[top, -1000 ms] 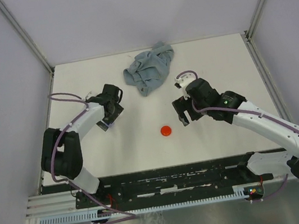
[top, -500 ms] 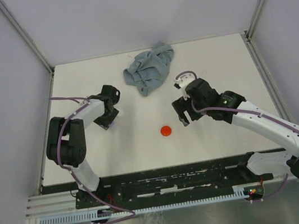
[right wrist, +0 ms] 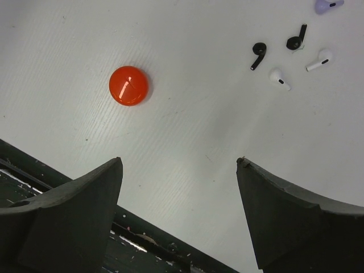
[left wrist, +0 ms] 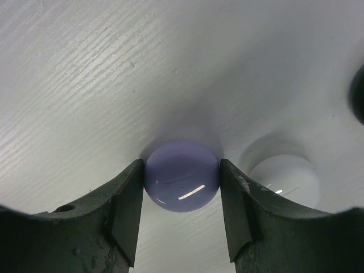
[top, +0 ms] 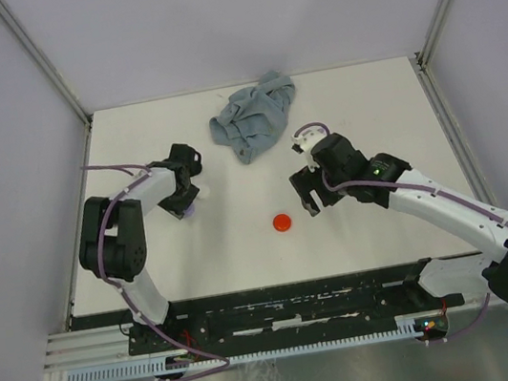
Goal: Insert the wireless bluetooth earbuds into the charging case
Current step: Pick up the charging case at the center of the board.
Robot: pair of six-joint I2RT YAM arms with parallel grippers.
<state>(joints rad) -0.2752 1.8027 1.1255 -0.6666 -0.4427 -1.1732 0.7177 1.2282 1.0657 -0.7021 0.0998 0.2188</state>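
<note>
Top view: over the worktop point(top: 244, 250), the left claw point(top: 183, 204) has squeezed in and now pinches the lilac disc point(left wrist: 181, 175) (a case, I think); the right claw point(right wrist: 179, 165) hangs spread wide. The earbuds point(right wrist: 278, 78) lie loose away from the disc, none tucked in.

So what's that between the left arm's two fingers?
A glossy lilac disc, touched on both sides by those fingers; the left wrist view shows it.

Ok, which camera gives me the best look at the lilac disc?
Left wrist: the lilac disc sits centre frame, with the left gripper closed against both sides. Top external shows only a lilac speck under that gripper. Right wrist misses it.
</note>
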